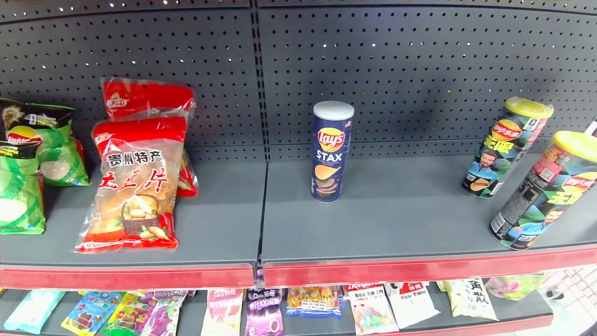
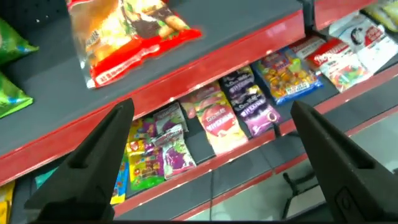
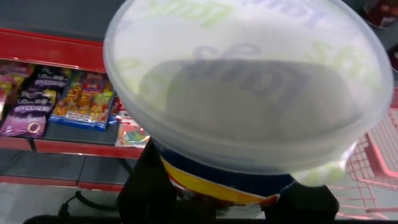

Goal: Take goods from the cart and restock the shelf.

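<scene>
The right gripper (image 3: 224, 196) has its fingers pinching a blue crisp can (image 3: 249, 81) by the body, low in front of the lower shelves, with the red wire cart (image 3: 376, 165) near it. The left gripper (image 2: 212, 109) hangs with fingers spread and holding nothing, above the packets of sweets (image 2: 283, 78). I'd judge the carry to the shelf (image 1: 396, 210) is in hand. Next the can wants lifting and standing upright on the bare stretch beside the matching blue can (image 1: 332, 151).
</scene>
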`<state>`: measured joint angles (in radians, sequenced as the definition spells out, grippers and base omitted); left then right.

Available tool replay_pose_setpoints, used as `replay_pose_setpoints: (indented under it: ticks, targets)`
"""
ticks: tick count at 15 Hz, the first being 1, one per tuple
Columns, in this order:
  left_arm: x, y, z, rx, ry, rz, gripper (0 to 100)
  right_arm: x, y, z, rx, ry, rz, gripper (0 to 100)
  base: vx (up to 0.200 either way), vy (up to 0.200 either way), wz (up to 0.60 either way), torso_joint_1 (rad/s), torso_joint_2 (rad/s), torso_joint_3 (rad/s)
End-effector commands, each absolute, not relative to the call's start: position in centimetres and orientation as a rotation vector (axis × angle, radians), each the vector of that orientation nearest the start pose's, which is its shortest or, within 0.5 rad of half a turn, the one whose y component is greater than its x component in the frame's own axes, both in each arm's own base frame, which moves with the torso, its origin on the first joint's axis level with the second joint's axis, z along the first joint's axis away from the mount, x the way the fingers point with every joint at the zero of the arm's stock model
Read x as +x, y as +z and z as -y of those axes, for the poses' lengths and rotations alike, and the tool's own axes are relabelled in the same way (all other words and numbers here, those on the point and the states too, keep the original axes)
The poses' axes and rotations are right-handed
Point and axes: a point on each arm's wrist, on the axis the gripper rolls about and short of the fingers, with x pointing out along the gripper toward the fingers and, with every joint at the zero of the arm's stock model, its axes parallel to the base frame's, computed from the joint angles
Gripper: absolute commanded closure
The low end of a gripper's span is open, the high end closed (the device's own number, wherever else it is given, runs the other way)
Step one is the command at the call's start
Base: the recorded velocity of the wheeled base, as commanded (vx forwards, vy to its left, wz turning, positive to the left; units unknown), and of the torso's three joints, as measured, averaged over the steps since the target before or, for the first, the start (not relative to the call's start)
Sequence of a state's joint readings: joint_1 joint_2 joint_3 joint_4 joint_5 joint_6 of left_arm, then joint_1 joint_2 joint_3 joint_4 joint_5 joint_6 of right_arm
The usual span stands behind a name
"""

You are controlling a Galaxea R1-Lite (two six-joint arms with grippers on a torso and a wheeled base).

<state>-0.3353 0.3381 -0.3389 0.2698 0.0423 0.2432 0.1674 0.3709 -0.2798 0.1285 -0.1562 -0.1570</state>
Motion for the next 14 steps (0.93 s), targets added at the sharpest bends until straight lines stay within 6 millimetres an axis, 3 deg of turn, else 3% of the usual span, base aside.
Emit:
replay_pose_setpoints:
  ticks: [1,2,3,7,9,10,11,14]
  targets:
    - [2.8,17.5,1.0,0.289,-0.356,-0.284,0,-0.2,14.7,0.4,-0.182,0.034,-0.189,100,0.0,0.0,0.0,0.0,0.0,0.0]
    - [6.8,19.7,2.7,0.249,-0.485,-0.271,0,-0.6,14.5,0.3,-0.142,0.111,-0.169,100,0.0,0.0,0.0,0.0,0.0,0.0]
    - [9.5,20.6,3.9,0.209,-0.554,-0.275,0,-0.7,14.6,0.2,-0.133,0.132,-0.164,100,0.0,0.0,0.0,0.0,0.0,0.0]
    - [20.9,20.1,8.6,0.255,-0.658,-0.248,0,-0.2,15.4,0.2,-0.131,0.144,-0.169,100,0.0,0.0,0.0,0.0,0.0,0.0]
    - [24.5,20.2,10.4,0.239,-0.765,-0.248,0,-0.4,15.3,0.2,-0.11,0.142,-0.165,100,0.0,0.0,0.0,0.0,0.0,0.0]
    - [25.3,20.3,10.9,0.235,-0.789,-0.241,0,-0.4,15.3,0.2,-0.107,0.141,-0.165,100,0.0,0.0,0.0,0.0,0.0,0.0]
    - [27.3,20.8,13.1,0.229,-0.861,-0.213,0,-0.4,15.3,0.2,-0.101,0.137,-0.165,100,0.0,0.0,0.0,0.0,0.0,0.0]
    - [29.8,21.1,15.9,0.217,-0.983,-0.182,0,-0.4,15.3,0.2,-0.1,0.137,-0.169,100,0.0,0.0,0.0,0.0,0.0,0.0]
